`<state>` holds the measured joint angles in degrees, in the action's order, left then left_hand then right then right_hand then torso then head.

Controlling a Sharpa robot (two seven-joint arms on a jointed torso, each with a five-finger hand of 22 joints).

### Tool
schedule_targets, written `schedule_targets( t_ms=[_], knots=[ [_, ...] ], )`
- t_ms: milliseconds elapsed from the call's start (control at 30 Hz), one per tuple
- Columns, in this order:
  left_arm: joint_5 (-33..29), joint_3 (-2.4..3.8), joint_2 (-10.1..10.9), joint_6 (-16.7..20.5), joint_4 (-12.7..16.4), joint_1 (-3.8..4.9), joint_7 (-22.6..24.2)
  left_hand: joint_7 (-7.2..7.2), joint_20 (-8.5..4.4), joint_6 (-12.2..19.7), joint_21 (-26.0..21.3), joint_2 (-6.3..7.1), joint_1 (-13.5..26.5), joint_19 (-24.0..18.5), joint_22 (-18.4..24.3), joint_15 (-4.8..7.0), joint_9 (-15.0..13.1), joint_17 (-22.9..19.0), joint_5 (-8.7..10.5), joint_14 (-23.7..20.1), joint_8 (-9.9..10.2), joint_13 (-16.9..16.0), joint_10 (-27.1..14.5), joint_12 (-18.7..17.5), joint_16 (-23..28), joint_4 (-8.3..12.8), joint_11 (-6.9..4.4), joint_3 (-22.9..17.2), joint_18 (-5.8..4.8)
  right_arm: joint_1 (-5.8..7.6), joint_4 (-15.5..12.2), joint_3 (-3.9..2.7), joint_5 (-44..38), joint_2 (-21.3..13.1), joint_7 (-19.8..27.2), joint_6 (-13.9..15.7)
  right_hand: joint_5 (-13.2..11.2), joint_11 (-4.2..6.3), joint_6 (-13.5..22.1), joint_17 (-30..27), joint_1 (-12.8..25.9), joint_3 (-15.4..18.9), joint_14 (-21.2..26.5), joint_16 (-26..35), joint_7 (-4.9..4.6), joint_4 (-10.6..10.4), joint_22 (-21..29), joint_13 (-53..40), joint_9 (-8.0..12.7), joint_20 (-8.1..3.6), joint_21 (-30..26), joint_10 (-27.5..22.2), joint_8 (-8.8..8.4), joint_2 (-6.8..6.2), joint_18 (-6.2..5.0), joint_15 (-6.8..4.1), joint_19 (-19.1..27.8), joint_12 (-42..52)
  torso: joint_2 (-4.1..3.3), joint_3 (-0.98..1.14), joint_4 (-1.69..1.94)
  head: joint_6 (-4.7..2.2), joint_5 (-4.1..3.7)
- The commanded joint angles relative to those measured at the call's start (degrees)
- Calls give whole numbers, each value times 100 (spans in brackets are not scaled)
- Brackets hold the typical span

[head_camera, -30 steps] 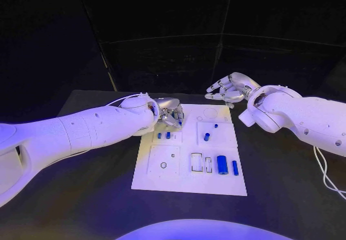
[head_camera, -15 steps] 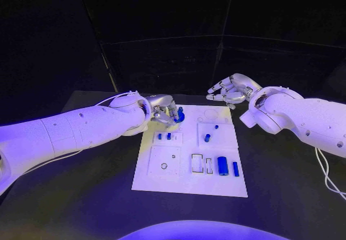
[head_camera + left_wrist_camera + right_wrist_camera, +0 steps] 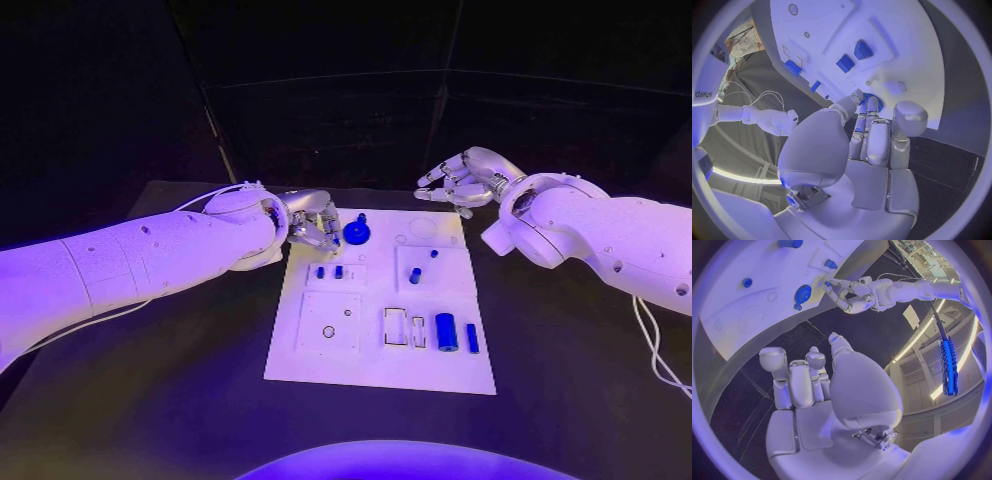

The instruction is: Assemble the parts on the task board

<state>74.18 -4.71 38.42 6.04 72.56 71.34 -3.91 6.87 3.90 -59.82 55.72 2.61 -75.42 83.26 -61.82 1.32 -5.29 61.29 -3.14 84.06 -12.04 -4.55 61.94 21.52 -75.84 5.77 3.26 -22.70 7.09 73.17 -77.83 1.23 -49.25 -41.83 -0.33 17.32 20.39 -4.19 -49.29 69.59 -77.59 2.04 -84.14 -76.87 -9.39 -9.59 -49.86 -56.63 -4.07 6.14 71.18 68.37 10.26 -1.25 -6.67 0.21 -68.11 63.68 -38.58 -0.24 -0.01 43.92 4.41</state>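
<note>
Head view — left robot hand [image 3: 312,228] beside blue gear [image 3: 356,234], fingertips nearly closed on a small blue piece.

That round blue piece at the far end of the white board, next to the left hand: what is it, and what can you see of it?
The round blue piece looks like a small toothed wheel, a gear, lying flat at the far end of the task board, with a small blue knob rising at its far side. It looks like plastic. The left hand is right beside it, fingertips at its edge; whether they touch it is unclear. The right wrist view shows its ridged rim.
</note>
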Motion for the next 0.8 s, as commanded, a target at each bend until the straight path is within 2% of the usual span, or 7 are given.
schedule_targets(
  t_ms=[33,800],
  knots=[
    [-23,2,-8,-144,-40,6,-42,9,-7,-47,17,50,28,22,-6,33,7,-11,38,94,22,9,29,-23,-16,-26,-1,-17,-38,10,1,-3,16,-1,48,-26,28,-9,49,5,6,29,-156,21,-4,-15,-2,-5,6,-13,-19,18,14,45,-105,-42,28,9,-2,3,-9,6,11],
    [-23,-11,-141,-400,-187,-22,-118,10,-7,-54,22,54,39,22,-11,33,10,-20,38,93,31,13,39,-34,-13,-31,-1,-20,-39,10,-8,-3,16,-8,47,-26,28,-9,49,5,6,29,-156,21,-4,-15,-2,-5,6,-13,-19,18,14,45,-105,-42,28,9,-4,2,-7,23,26]
  ],
)
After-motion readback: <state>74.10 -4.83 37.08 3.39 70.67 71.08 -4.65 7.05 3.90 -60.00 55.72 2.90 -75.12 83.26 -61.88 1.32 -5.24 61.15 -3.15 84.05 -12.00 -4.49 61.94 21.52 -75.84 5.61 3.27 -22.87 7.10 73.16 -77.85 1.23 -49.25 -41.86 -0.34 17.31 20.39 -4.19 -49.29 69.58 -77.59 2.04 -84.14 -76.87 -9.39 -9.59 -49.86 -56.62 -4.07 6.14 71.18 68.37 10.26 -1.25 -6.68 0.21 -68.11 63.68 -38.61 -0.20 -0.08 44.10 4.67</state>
